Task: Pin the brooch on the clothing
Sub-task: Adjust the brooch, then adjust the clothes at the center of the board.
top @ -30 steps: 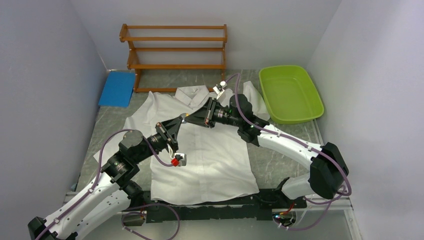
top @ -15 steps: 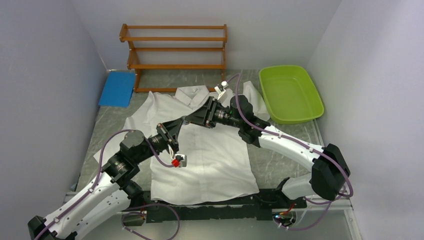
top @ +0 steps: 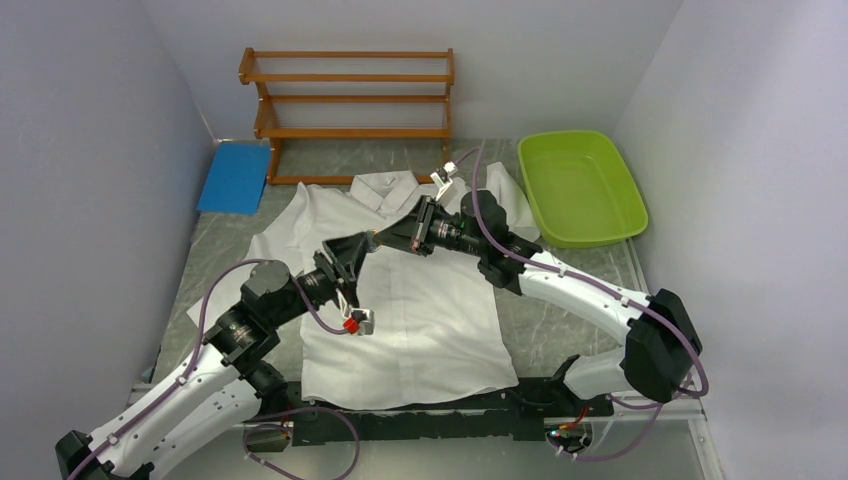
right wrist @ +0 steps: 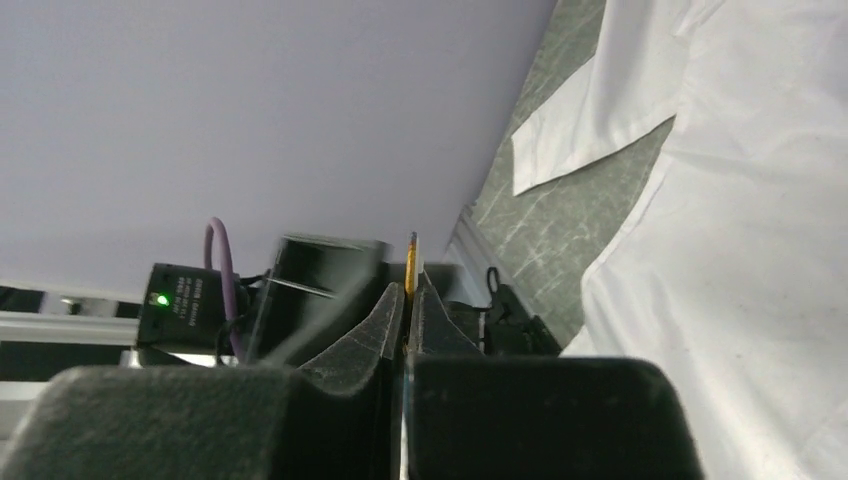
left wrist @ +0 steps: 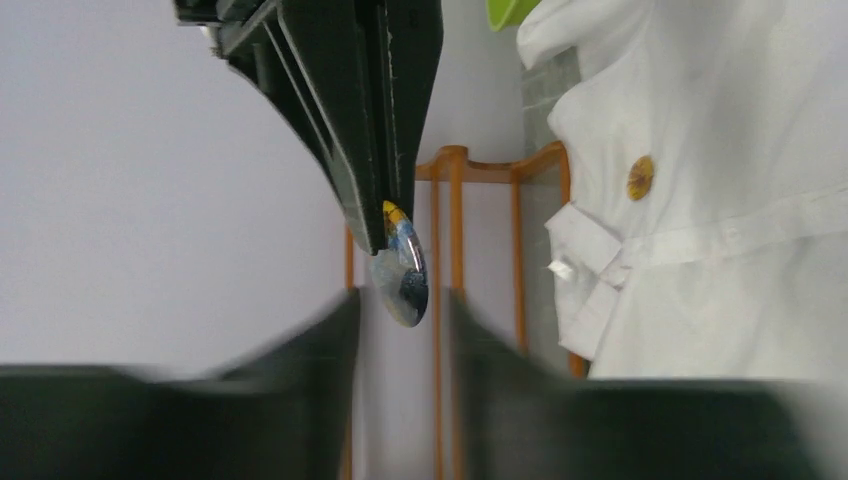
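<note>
The clothing, a white collared shirt (top: 420, 320), lies flat on the table. Above its chest my two grippers meet tip to tip. My right gripper (top: 385, 238) is shut on the brooch (left wrist: 400, 275), a small round disc with a silvery back and a yellow rim, seen edge-on (right wrist: 410, 262) in the right wrist view. My left gripper (left wrist: 403, 305) faces it with its jaws slightly apart and blurred; the brooch's edge is still between their tips, but they no longer grip it. A small round yellow disc (left wrist: 640, 177) sits on the shirt (left wrist: 720, 280) near the collar.
A wooden rack (top: 350, 100) stands at the back. A blue pad (top: 233, 177) lies at the back left and a green tub (top: 582, 185) at the back right. Grey walls close in on both sides.
My left gripper's jaws have parted a little and it has shifted slightly. The right gripper still holds the brooch above the shirt. Both arms have barely moved.
</note>
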{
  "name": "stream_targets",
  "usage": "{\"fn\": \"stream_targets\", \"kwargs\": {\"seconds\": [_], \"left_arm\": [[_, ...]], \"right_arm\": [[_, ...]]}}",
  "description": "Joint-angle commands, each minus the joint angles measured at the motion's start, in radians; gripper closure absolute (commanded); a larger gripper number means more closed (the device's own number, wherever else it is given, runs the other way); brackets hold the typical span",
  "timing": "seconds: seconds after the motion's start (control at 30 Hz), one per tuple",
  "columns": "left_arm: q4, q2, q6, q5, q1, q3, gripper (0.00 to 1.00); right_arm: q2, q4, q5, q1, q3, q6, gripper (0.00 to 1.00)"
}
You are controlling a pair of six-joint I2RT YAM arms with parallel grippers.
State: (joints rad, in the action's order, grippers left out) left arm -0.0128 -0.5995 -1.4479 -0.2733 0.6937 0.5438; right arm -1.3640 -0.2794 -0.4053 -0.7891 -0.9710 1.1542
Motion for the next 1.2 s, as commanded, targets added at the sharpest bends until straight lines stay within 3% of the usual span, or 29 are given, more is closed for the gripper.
{"fn": "stream_targets", "kwargs": {"seconds": [0.0, 0.03, 0.2, 0.37, 0.53, 0.63, 0.73, 0.9, 1.17], "left_arm": [[-0.028, -0.006, 0.151, -0.021, 0.005, 0.049, 0.07], [-0.044, -0.004, 0.212, -0.033, 0.005, 0.060, 0.02], [-0.154, -0.043, 0.608, -0.126, 0.005, 0.122, 0.01], [-0.081, -0.109, 1.137, -0.147, 0.005, 0.065, 0.01], [0.040, -0.196, 1.635, 0.082, 0.004, -0.023, 0.01], [-0.025, -0.275, 1.899, 0.317, 0.004, -0.010, 0.01], [-0.104, -0.384, 2.014, 0.389, 0.002, 0.056, 0.01], [-0.221, -0.665, 2.010, 0.275, -0.002, 0.262, 0.01], [-0.422, -1.024, 2.114, 0.272, 0.000, 0.519, 0.01]], "right_arm": [[0.035, 0.068, 0.002, 0.002, -0.056, -0.170, 1.00], [0.033, 0.108, 0.005, 0.004, -0.072, -0.217, 1.00], [0.067, 0.289, 0.080, 0.054, -0.079, -0.416, 1.00], [0.158, 0.356, 0.152, 0.175, 0.026, -0.546, 1.00], [0.246, 0.372, 0.218, 0.264, 0.121, -0.733, 1.00], [0.280, 0.395, 0.210, 0.303, 0.150, -0.819, 1.00], [0.298, 0.443, 0.185, 0.338, 0.152, -0.859, 1.00], [0.260, 0.560, 0.095, 0.416, 0.106, -0.826, 1.00], [0.254, 0.473, -0.046, 0.458, 0.179, -0.782, 1.00]]}}
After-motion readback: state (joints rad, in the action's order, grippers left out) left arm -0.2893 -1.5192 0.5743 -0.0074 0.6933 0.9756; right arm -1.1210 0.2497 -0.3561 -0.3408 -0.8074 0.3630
